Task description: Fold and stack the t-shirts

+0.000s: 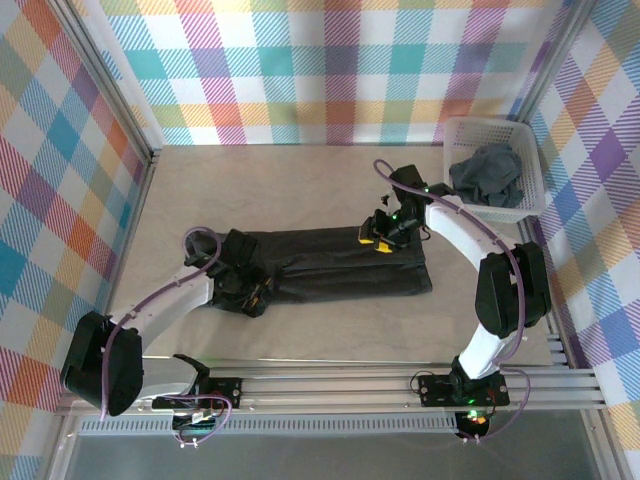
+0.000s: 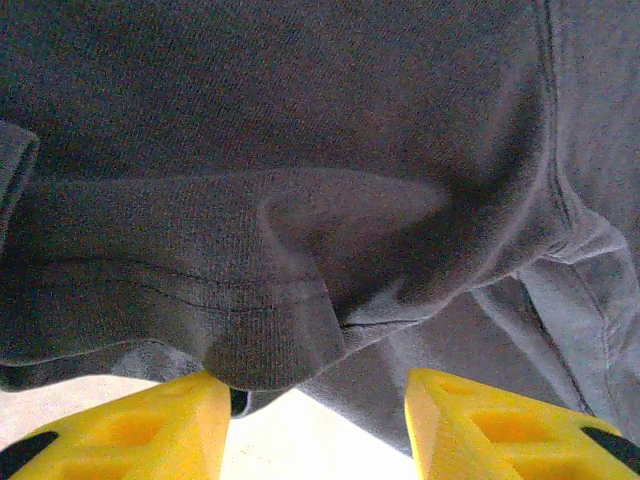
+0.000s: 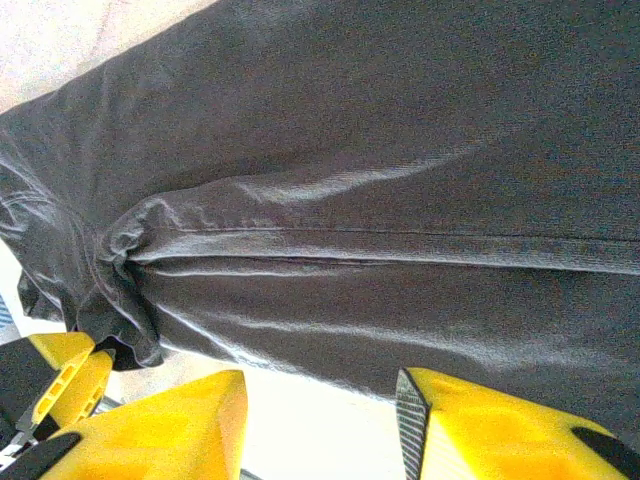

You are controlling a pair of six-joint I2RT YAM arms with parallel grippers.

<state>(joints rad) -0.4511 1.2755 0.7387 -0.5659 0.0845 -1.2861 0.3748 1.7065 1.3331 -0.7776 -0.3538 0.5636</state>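
A black soft cloth short-sleeved t-shirt (image 1: 340, 265) lay folded into a long flat band across the middle of the beige table (image 1: 300, 190), running left to right just ahead of both arms. The left gripper (image 1: 258, 297) sat low at the band's near left corner. In the left wrist view its yellow fingers (image 2: 150, 430) were spread apart, with pale table showing in the gap and a rounded fold of hem just above them, right at the tip of one finger; nothing was pinched. The right gripper (image 1: 377, 241) was at the band's far edge, right of centre. In the right wrist view its yellow fingers (image 3: 510, 430) were also apart, pale table between them, and the dark cloth with a long seam and a bunched sleeve lay just past the tips, ungrasped. A second, dark grey t-shirt (image 1: 487, 175) was crumpled inside the white plastic lattice basket (image 1: 485, 122) at the far right corner, well apart from the band.
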